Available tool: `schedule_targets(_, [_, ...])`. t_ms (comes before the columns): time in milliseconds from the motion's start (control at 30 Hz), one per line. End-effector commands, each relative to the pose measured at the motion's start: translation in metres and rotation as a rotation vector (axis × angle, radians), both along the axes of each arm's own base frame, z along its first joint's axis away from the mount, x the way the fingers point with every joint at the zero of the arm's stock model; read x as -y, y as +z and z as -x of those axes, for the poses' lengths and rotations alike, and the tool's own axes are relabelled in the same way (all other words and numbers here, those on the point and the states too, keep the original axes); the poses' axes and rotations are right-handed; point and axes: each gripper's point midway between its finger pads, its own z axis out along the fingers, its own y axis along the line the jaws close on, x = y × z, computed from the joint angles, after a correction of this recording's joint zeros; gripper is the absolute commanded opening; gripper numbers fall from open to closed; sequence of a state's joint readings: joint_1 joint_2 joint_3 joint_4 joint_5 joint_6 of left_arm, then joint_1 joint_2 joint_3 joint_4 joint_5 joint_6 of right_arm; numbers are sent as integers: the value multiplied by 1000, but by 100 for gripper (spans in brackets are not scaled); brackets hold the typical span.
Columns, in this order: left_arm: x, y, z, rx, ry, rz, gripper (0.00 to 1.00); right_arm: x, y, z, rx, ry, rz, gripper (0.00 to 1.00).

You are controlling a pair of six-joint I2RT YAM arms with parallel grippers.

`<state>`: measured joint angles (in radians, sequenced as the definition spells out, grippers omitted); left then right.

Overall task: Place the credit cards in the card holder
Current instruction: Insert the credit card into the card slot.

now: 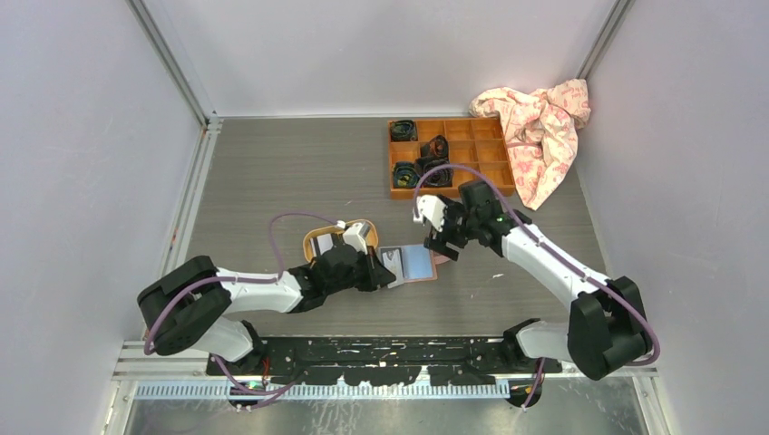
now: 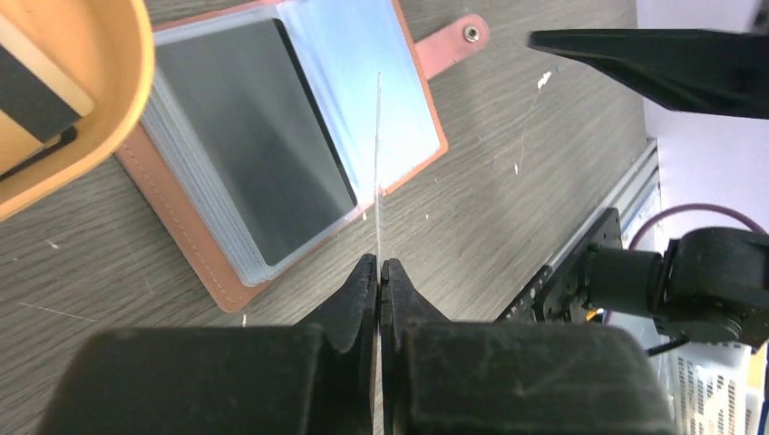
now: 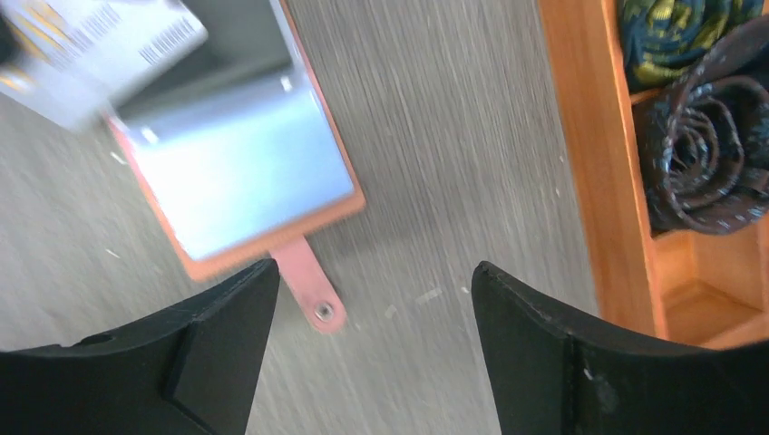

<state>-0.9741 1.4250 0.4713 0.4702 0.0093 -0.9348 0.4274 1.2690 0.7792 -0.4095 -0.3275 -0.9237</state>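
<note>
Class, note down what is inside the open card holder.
A dark card shows through the card holder's top clear sleeve. The stacked sleeves beneath are covered, so their contents cannot be seen.

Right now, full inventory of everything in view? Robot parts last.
table: 1, grey wood-grain, under everything
wooden box: 1, orange-brown, far centre-right
rolled ties: about 4, dark patterned, box's left compartments
cloth: 1, pink patterned, right of wooden box
card holder: 1, salmon-pink, bluish sleeves, open flat mid-table
tray: 1, yellow, left of card holder
striped card: at least 1, black stripe, in tray
thin sheet: 1, edge-on, card or sleeve unclear, over card holder
left claw: 1, black, shut on thin sheet
right claw: 1, black, open, empty, above card holder's tab
</note>
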Motion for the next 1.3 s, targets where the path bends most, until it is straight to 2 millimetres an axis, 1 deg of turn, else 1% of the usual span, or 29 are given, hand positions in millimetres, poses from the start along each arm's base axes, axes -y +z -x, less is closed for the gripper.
schedule_targets(0, [7, 27, -24, 67, 107, 71, 0, -44, 35, 25, -268, -57, -337, 83])
schedule_targets(133, [10, 33, -28, 99, 105, 98, 0, -60, 37, 32, -448, -93, -441, 82])
schedule_targets(233, [16, 35, -28, 120, 85, 128, 0, -65, 37, 34, -546, -118, -482, 81])
schedule_targets(400, [25, 31, -31, 108, 83, 155, 0, -58, 31, 23, -585, -196, -482, 79])
schedule_targets(500, [23, 28, -33, 102, 94, 133, 0, -54, 25, 14, -606, -265, -489, 71])
schedule_targets(567, [18, 26, -32, 108, 95, 102, 0, -54, 22, 10, -624, -288, -491, 69])
schedule_targets(667, [5, 28, -26, 127, 85, 57, 0, -57, 26, 8, -623, -292, -511, 67])
schedule_targets(767, [-12, 30, -15, 155, 51, 5, 0, -62, 28, 4, -606, -284, -529, 60])
schedule_targets(833, [-24, 30, -4, 161, 12, -44, 0, -70, 25, 1, -582, -270, -517, 56])
schedule_targets(933, [-49, 29, 12, 158, -18, -116, 0, -92, 18, 6, -560, -198, -451, 49])
schedule_targets(1000, [-67, 30, 19, 156, -10, -150, 0, -110, 13, 6, -539, -173, -397, 45])
schedule_targets(1100, [-94, 32, 29, 150, 27, -178, 0, -133, 5, 3, -541, -191, -356, 37])
schedule_targets(1167, [-106, 35, 35, 152, 49, -167, 0, -144, 0, 3, -584, -221, -365, 32])
schedule_targets(1200, [-111, 40, 37, 161, 60, -147, 0, -149, -2, 4, -601, -232, -372, 30])
schedule_targets(1267, [-120, 41, 40, 164, 78, -136, 0, -156, -13, 8, -635, -254, -367, 29])
